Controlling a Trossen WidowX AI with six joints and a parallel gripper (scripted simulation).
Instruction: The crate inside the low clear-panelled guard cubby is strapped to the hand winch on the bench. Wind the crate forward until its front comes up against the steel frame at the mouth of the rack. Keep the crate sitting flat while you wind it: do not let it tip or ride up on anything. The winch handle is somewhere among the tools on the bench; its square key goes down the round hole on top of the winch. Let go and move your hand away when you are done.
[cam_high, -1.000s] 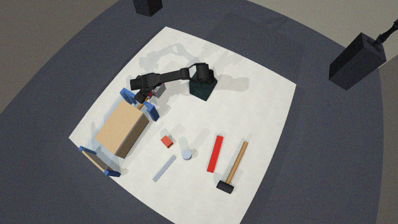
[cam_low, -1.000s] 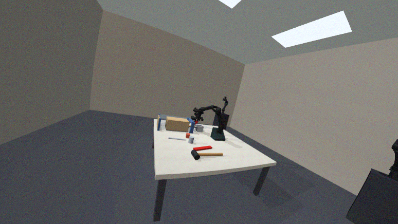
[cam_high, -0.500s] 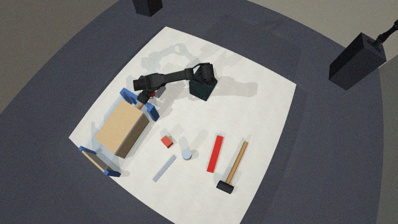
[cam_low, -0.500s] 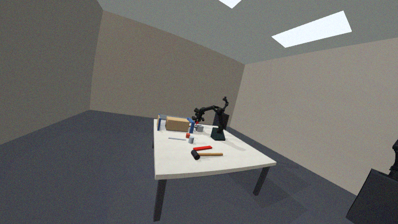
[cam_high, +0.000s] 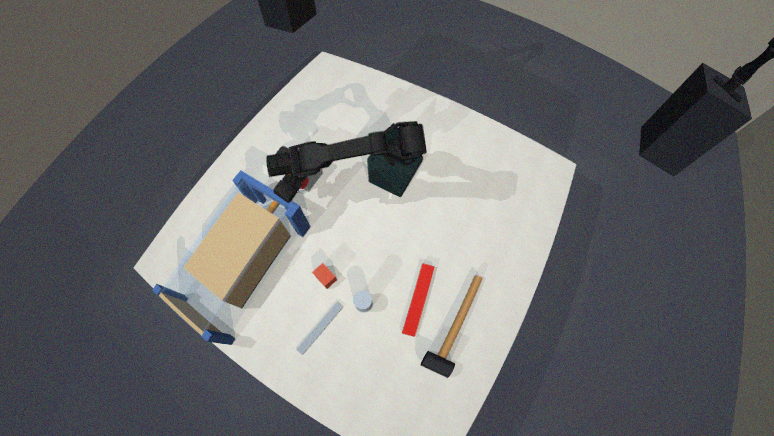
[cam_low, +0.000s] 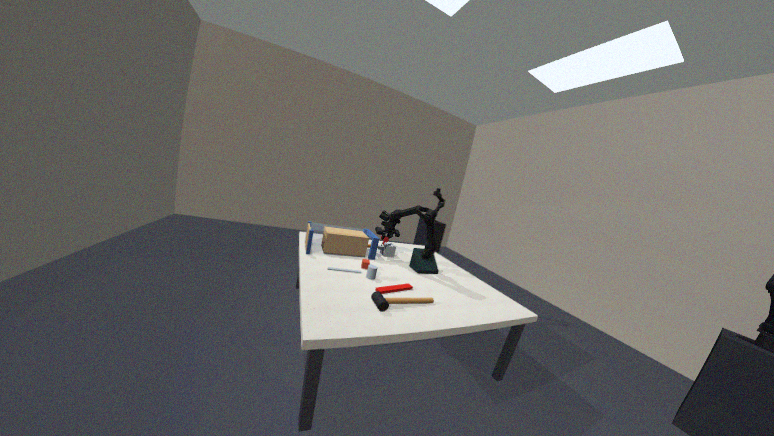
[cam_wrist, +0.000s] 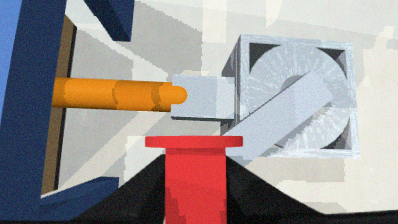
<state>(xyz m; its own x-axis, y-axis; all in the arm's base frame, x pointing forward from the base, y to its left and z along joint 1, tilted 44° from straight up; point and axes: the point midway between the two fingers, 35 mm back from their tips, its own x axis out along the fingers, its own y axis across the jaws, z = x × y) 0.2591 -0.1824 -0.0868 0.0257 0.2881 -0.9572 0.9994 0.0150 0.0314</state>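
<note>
The tan crate (cam_high: 232, 246) (cam_low: 345, 242) sits flat in the clear-panelled cubby, its front close behind the blue frame (cam_high: 265, 189) (cam_low: 373, 248) (cam_wrist: 25, 110); a narrow gap seems to show from above. An orange strap (cam_wrist: 100, 94) runs from the crate to the grey winch (cam_wrist: 326, 122) (cam_low: 388, 250). The handle's flat grey arm (cam_wrist: 280, 112) lies across the winch top, over the hub; its key is hidden. My gripper (cam_wrist: 192, 162) is shut on the handle's red knob (cam_wrist: 195, 175) (cam_high: 303, 183), between the winch and the frame in the wrist view.
A small red block (cam_high: 323, 275) (cam_low: 365, 264), a grey cylinder (cam_high: 362, 300) (cam_low: 371, 272), a grey bar (cam_high: 319, 327) (cam_low: 343, 269), a red bar (cam_high: 418, 300) (cam_low: 393, 288) and a black-headed mallet (cam_high: 437, 363) (cam_low: 380, 301) lie on the bench away from the winch.
</note>
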